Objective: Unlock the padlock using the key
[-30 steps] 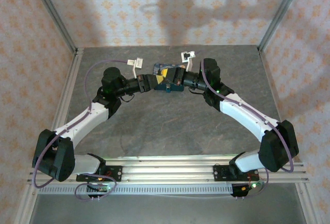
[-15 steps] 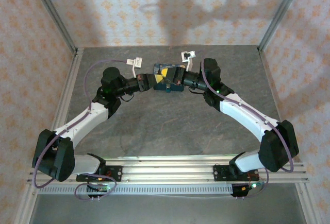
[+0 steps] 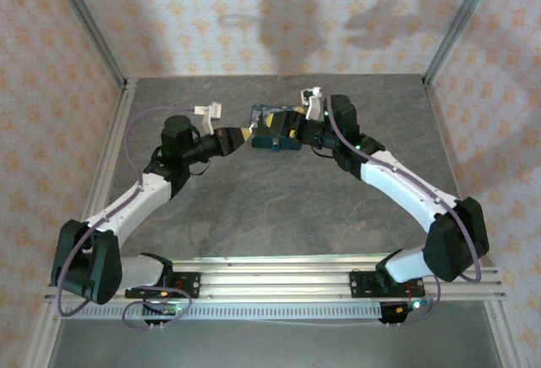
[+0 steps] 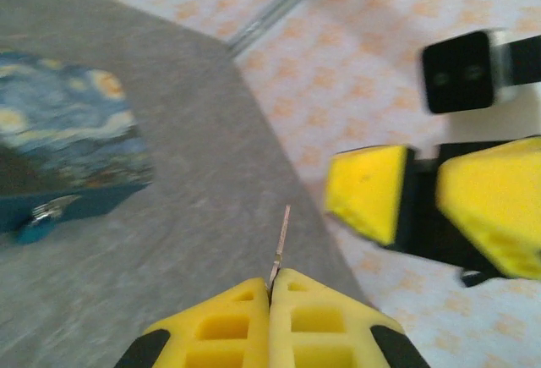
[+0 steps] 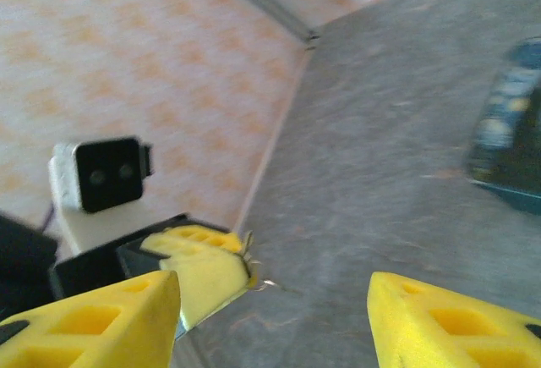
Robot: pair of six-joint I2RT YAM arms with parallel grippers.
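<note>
Key (image 4: 282, 237): thin, pale silver, pinched at its base between the yellow fingers of the left gripper (image 4: 270, 290). Fingers pressed fully together, blade jutting forward past their tips, held up off the grey table (image 4: 169, 241).

Just right of the key and slightly ahead: the right gripper (image 4: 423, 197), yellow pads spread wide, nothing between them, apart from the key. Above it, the right wrist's black-and-white camera block (image 4: 461, 72), blurred.

From the right wrist, much the same: own two fingers far apart at the bottom edge, gripping nothing. Left gripper's yellow tip low on the left, with a blurred glint of metal poking from it.

Off to the key's left: a blue swirl-painted box (image 4: 72, 144), resting on the table, clear of the key's tip. On its near lower edge, a small silvery fitting (image 4: 49, 209), too blurred to identify.

From above: box at the table's far middle. Left gripper's tip just beside its left end, right gripper close at its right half, contact impossible to tell.
</note>
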